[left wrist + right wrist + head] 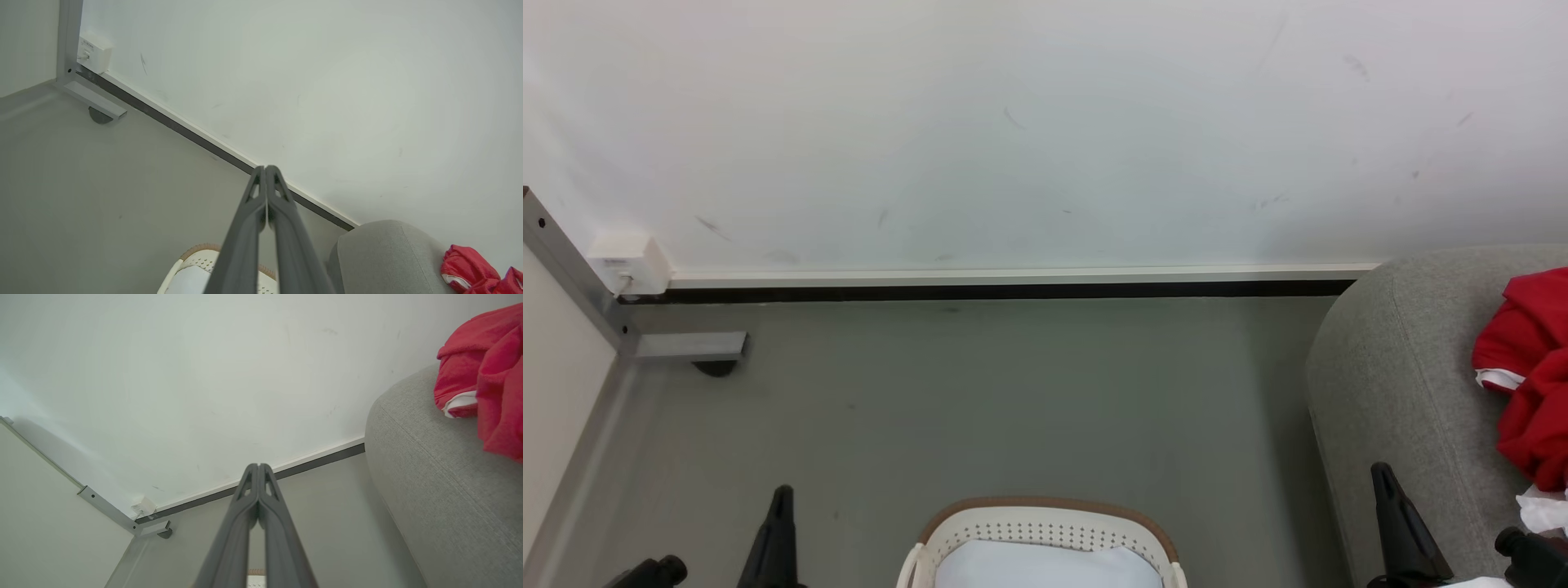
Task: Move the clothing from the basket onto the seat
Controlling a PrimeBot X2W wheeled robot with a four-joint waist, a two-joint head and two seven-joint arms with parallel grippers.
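Since the soft bright red garments lie bunched on the rounded grey woven sofa seat at three o'clock, the right gripper, pressed together empty beside its edge, might snag them, while the oval cream holed basket at six and the likewise closed left gripper at seven face open floor.

Scuffed white wall, dark baseboard, grey floor — small white box beside metal post, ahead-left of left gripper.
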